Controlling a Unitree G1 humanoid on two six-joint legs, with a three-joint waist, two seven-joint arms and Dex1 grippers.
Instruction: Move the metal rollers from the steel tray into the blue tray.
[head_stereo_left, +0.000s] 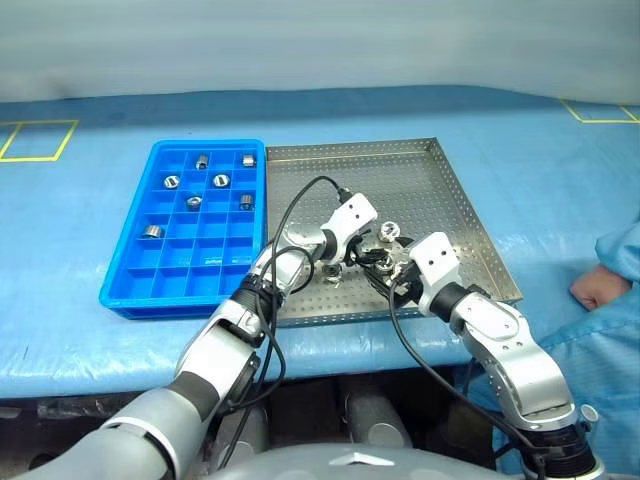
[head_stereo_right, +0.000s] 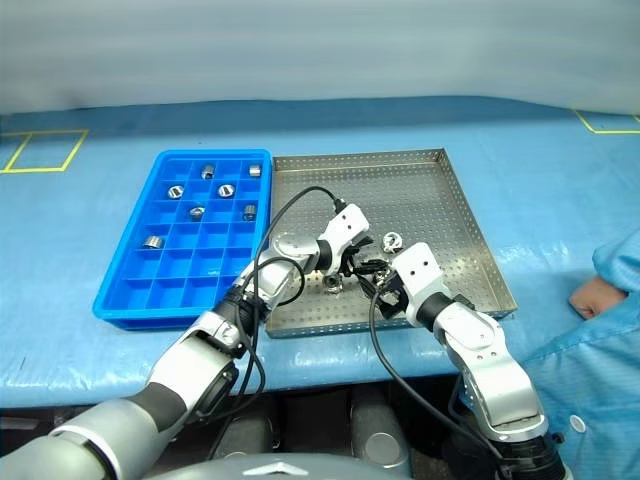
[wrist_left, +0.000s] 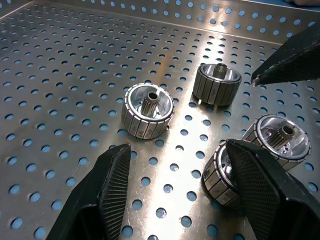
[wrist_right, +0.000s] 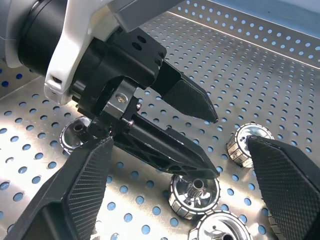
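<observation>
Polished steel metal rollers look hard, slippery, roll-prone; pinch across the ribbed sides. Left end effector, right end effector gape empty.

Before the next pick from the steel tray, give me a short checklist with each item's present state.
1. Left pincer open over the steel tray: ok.
2. Right pincer open, nothing held: ok.
3. Metal rollers left in the steel tray within reach: ok.
4. One roller lined up between the left fingers: not ok, the nearest lies beyond the fingertips.
5. Pincers clear of each other: not ok, they crowd the same cluster.
6. Free compartments in the blue tray: ok.
</observation>
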